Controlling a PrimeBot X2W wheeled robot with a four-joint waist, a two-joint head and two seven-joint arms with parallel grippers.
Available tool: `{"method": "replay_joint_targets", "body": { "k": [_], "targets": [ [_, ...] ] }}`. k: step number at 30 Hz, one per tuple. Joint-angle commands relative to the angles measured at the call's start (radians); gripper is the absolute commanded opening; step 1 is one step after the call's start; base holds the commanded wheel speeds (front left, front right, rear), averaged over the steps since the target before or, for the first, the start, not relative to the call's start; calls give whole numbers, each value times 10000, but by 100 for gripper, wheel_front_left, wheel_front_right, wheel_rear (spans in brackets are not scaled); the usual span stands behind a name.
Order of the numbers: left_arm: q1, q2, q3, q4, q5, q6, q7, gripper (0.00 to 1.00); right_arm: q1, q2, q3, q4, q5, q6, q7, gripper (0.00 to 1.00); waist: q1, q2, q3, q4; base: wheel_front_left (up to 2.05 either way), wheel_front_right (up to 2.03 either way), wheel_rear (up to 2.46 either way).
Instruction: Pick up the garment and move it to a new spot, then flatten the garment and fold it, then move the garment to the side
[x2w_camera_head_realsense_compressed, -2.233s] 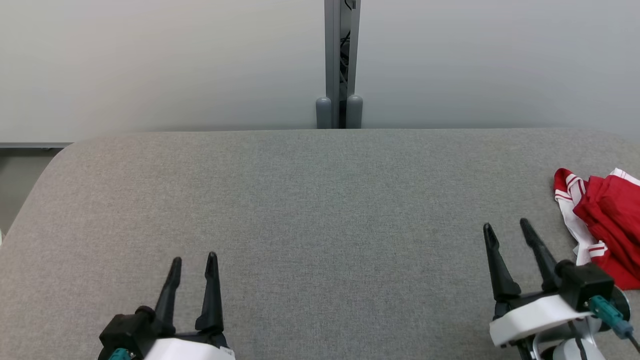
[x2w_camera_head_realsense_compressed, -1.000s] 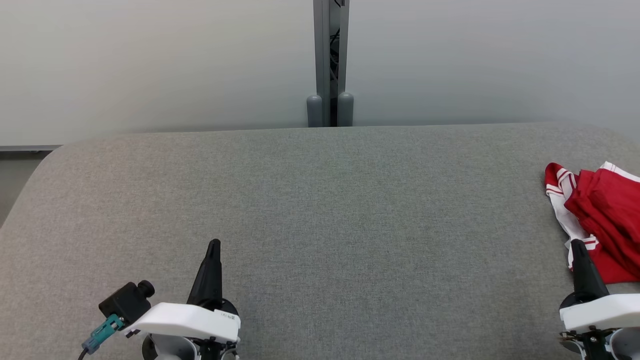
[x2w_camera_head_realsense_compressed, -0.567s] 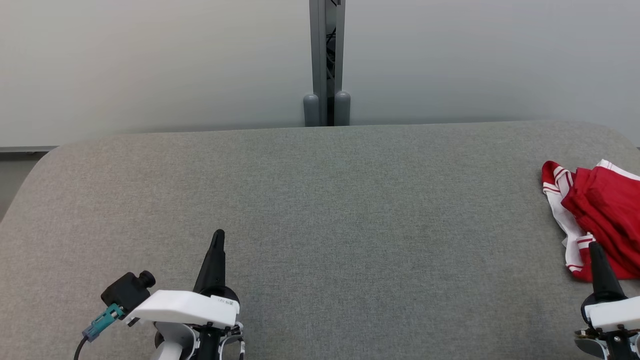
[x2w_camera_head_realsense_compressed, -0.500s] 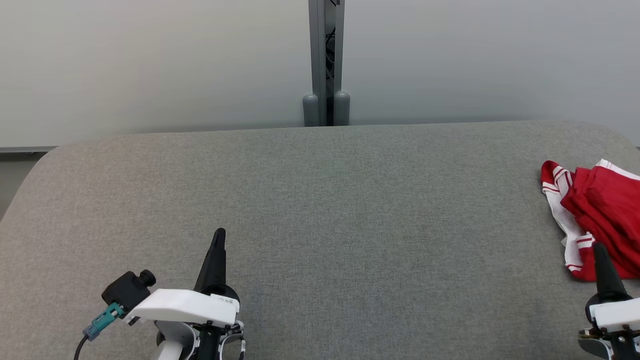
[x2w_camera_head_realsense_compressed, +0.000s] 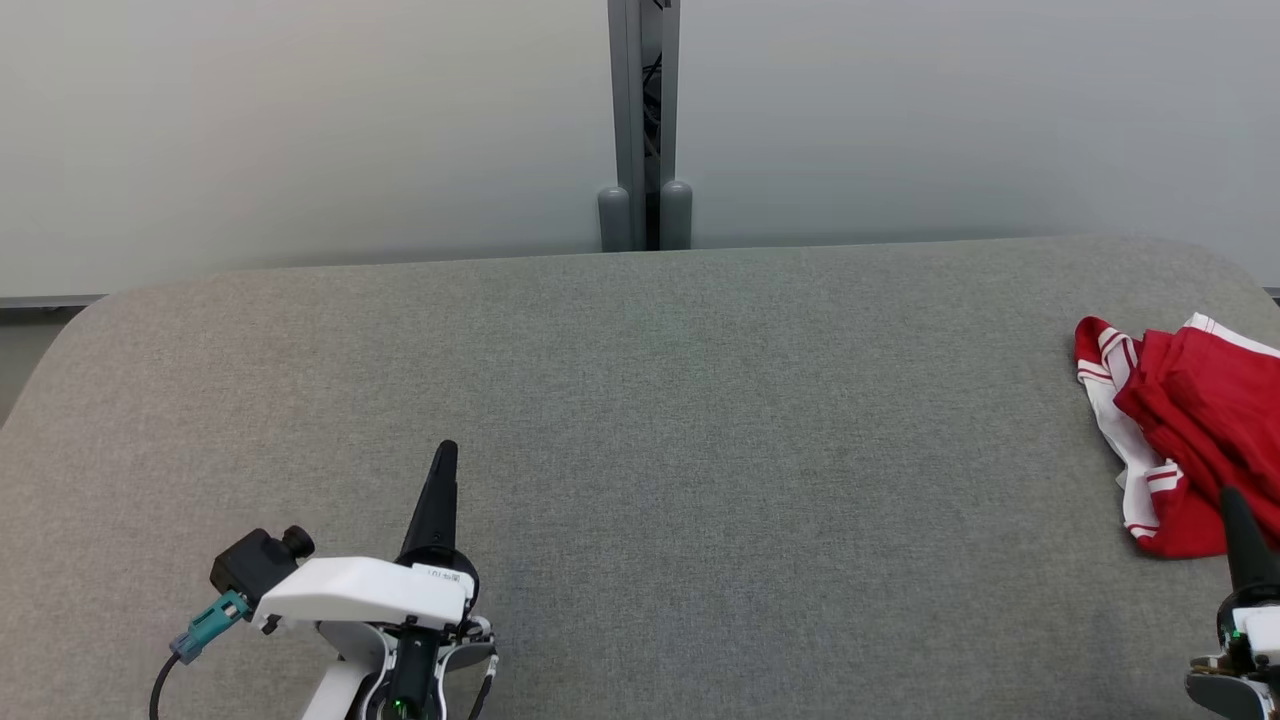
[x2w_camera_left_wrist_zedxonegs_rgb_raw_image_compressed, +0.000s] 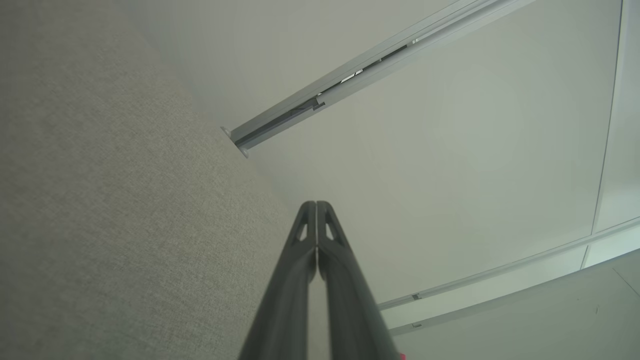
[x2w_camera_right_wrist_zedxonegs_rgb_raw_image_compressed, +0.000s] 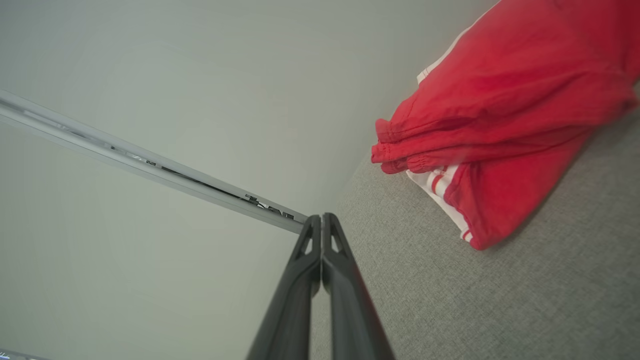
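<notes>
Red white-trimmed garment (x2w_camera_head_realsense_compressed: 1190, 430) roughly folded.

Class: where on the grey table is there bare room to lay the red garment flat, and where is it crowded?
Bare: the whole middle of the table, bordered by the left hand, the far edge under the grey post, and the garment. Crowded: the right edge, where the roughly folded garment lies with the right hand close by.

Table (x2w_camera_head_realsense_compressed: 640, 400), grey woven cloth top, rounded far corners, one item lying on it: garment (x2w_camera_head_realsense_compressed: 1195, 420), red with white striped trim, roughly folded in layers at the right end, partly past the head view's edge
</notes>
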Motion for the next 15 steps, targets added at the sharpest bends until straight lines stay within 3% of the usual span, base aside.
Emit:
{"method": "replay_joint_targets", "body": {
  "k": [1, 15],
  "targets": [
    [-385, 27, -13, -57, -151, -73, 57, 0, -103, -109, -86, -158, 197, 4, 65, 0, 0, 0, 1, -3, 0, 0, 0],
    [-775, 33, -183, 275, -1402, -265, 178, 0, -92, -124, -654, -190, 1551, 4, 650, 0, 0, 0, 27, -98, 0, 0, 0]
  ]
}}
